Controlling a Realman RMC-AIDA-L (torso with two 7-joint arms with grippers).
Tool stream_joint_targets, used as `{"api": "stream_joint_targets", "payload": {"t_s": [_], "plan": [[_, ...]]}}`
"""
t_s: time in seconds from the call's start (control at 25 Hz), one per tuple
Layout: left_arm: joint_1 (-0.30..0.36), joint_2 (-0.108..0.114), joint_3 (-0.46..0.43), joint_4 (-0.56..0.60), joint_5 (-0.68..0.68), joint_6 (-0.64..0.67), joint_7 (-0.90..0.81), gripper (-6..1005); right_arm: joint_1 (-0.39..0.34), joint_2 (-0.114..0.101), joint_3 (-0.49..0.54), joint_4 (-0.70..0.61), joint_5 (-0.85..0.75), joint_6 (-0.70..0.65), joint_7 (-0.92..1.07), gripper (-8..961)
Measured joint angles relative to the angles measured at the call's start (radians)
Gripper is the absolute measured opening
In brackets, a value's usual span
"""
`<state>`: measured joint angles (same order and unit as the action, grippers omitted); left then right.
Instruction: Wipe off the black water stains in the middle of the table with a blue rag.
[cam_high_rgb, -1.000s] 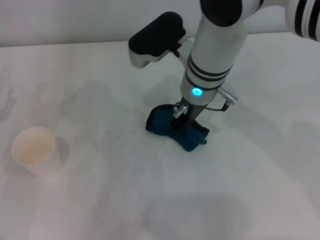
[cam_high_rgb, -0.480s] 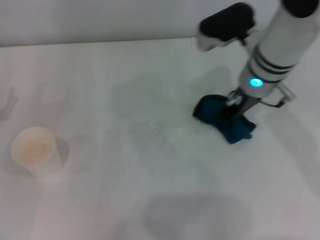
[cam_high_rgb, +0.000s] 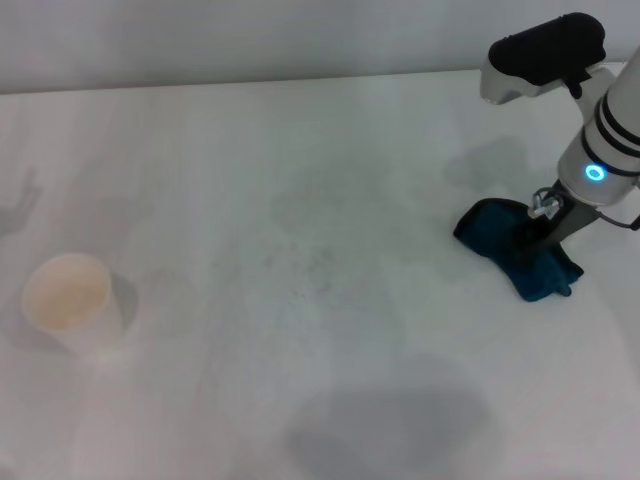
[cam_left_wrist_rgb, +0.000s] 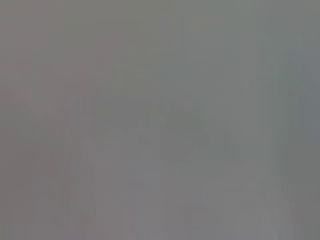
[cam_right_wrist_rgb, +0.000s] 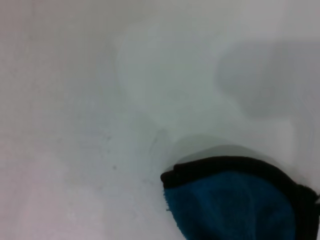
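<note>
Blue rag (cam_high_rgb: 520, 252) lying diagonally, right gripper (cam_high_rgb: 545, 232) pressing it

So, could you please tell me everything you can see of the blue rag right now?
The blue rag is a crumpled, fuzzy teal-blue cloth with a dark edge, visible in the right wrist view. It lies bunched on the white table at the right side, pressed under the right gripper, which comes down into its middle. No dark stain shows around it.

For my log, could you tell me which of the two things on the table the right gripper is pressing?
The blue rag, at the table's right side under the right gripper; the cup stands untouched at far left.
</note>
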<state>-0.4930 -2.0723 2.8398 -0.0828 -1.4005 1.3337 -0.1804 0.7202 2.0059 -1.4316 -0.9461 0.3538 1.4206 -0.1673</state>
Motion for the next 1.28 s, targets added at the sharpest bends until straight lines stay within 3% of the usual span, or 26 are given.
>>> {"api": "stream_joint_targets", "payload": {"t_s": [0.36,0.64,0.72,0.76,1.04,1.28], "plan": [[-0.017,0.0,0.0,0.0,0.0,-0.002,-0.001,879,0.001,0.007,0.007,0.013,0.008,0.007,-0.05,166],[-0.016,0.0,0.002,0.0,0.001,-0.002,-0.001,880,-0.016,0.006,0.014,-0.073,0.007,0.017,-0.046,171],[-0.016,0.0,0.002,0.0,0.002,-0.002,-0.001,880,-0.018,0.005,0.016,-0.09,0.007,0.019,-0.046,393],[-0.015,0.0,0.002,0.0,0.002,-0.002,-0.001,880,-0.022,0.004,0.028,-0.109,0.007,0.022,-0.05,393],[-0.008,-0.001,0.003,0.0,0.002,-0.003,-0.001,879,-0.091,0.005,0.216,-0.244,0.036,-0.037,-0.151,394],[-0.007,0.001,0.003,0.0,0.005,-0.012,-0.034,879,-0.156,0.002,0.395,-0.247,0.225,-0.172,-0.342,393]]}}
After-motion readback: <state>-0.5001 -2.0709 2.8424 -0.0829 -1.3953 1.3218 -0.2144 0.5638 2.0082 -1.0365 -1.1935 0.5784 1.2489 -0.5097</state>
